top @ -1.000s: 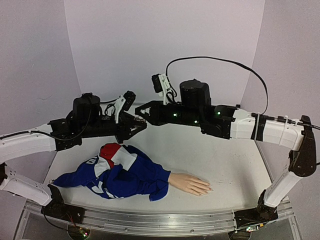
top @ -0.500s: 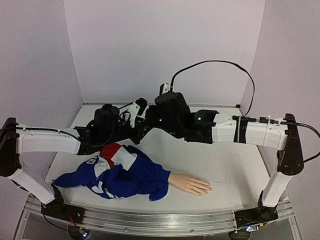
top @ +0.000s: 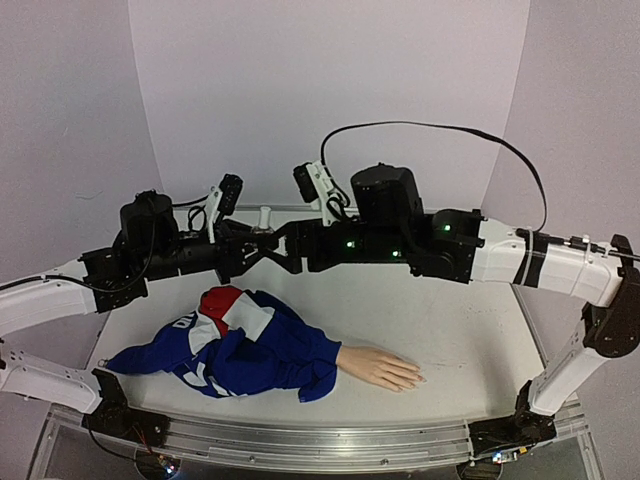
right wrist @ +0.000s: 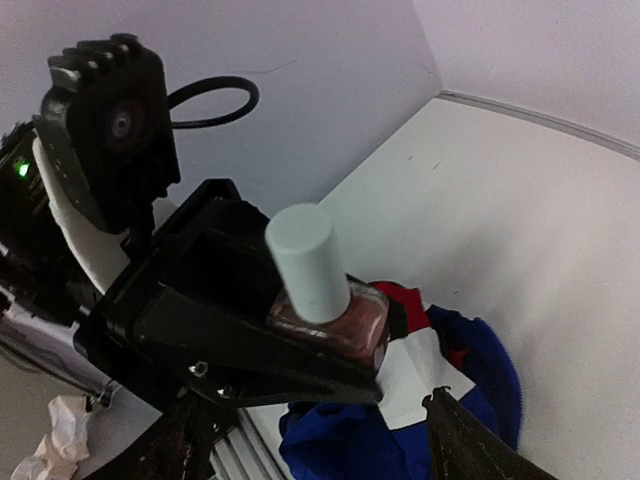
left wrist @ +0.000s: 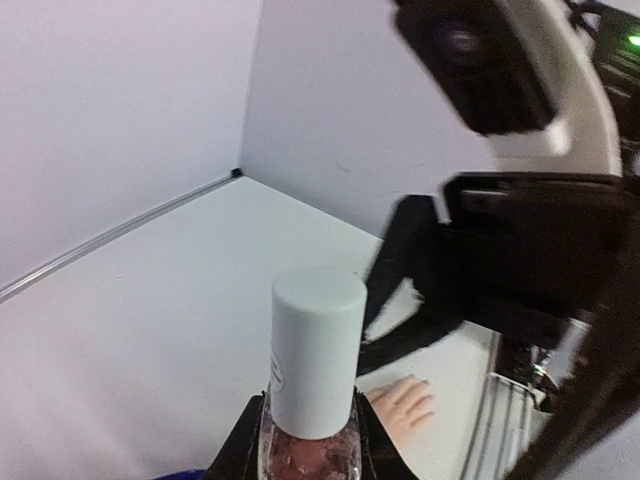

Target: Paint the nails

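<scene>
**Nails too small to read; bottle clenched on the left**

Along the worktop's [top: 460, 310] near edge the blue sleeve [top: 255, 352] covers the arm. Only the mannequin hand [top: 383, 367] shows, and we cannot make out its nails [top: 417, 378]. Above, the left hand [top: 252, 246] clenches the polish bottle [left wrist: 312, 395]. The right hand [top: 285, 243] faces it, fingers spread and holding nothing.

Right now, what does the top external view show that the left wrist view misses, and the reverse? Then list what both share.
Only the top external view: the whole blue sleeve and the black cable arching over the right arm. Only the left wrist view: the pinkish polish inside the glass, close up. Both: the polish bottle with its white cap gripped by the left gripper, the open right gripper facing it, and the mannequin hand.
</scene>
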`<action>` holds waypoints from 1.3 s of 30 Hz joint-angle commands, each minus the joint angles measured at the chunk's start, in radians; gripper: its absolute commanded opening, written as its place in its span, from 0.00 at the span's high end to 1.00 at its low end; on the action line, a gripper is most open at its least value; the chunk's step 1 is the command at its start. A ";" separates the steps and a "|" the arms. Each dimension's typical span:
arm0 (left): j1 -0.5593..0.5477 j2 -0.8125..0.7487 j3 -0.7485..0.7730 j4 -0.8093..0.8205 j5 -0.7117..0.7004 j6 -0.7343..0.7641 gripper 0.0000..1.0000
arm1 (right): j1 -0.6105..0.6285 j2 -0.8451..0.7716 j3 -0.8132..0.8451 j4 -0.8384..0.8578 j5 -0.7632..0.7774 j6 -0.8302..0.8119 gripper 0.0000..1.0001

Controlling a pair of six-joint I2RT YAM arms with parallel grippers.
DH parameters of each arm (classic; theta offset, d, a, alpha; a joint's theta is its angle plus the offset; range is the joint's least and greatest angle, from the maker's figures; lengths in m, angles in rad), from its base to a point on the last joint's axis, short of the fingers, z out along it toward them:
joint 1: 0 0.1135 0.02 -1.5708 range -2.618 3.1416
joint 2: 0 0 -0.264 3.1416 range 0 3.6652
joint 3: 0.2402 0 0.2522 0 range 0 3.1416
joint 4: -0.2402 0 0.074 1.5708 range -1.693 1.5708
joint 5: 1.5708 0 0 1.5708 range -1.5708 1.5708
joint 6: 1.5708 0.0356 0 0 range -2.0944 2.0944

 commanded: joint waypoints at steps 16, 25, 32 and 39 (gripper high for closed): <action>0.004 -0.012 0.070 -0.038 0.775 -0.043 1.00 | -0.096 -0.016 -0.004 0.286 -0.821 -0.089 0.61; 0.003 0.018 0.103 -0.038 0.800 -0.046 1.00 | -0.096 0.015 -0.007 0.336 -0.897 -0.056 0.83; 0.003 0.019 0.111 -0.037 0.699 -0.038 1.00 | -0.092 0.015 -0.046 0.344 -0.844 -0.061 1.00; 0.004 0.020 0.126 -0.039 0.109 0.014 1.00 | -0.055 0.014 -0.111 0.261 -0.487 -0.057 1.00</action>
